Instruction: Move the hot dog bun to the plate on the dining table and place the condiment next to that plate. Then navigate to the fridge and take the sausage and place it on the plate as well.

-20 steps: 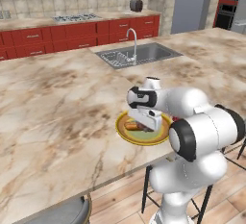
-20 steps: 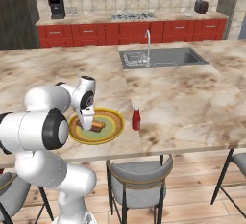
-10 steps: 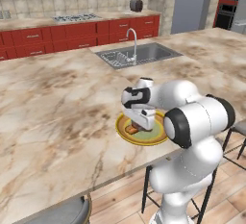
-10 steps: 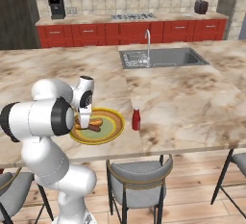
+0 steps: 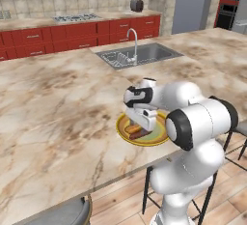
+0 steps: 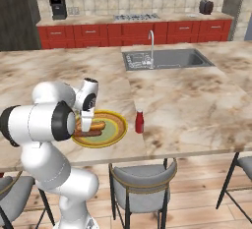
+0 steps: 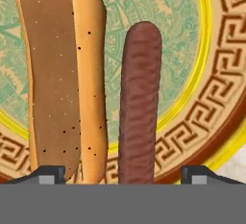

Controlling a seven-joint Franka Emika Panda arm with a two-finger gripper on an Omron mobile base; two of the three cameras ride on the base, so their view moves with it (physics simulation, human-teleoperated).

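From the left base view, you see the gripper (image 5: 141, 120) hanging just over the plate (image 5: 159, 138) near the front edge of the dining table (image 5: 62, 108). The hot dog bun (image 5: 131, 129) and the sausage (image 5: 139, 133) lie side by side on the plate beneath the hand.

From the right base view, the same pair sits under the wrist: the bun (image 6: 93, 125) behind, the sausage (image 6: 89, 133) in front, both well inside the plate's (image 6: 118, 125) yellow rim. The condiment (image 6: 139, 122) stands upright just beside the plate, on the sink side, apart from it.

In the hand view, the finger tips (image 7: 48, 174) stand spread wide at the bottom corners, pinching nothing; the sausage (image 7: 139, 103) lies free between them, with the bun (image 7: 62, 79) close alongside it.

Judging from its look, you should treat the sausage as light, wrinkled and liable to roll, so any re-grip belongs across its middle. The bun likely squashes; take it gently across its width. The bottle looks stiff but tippy; grasp it at the body.
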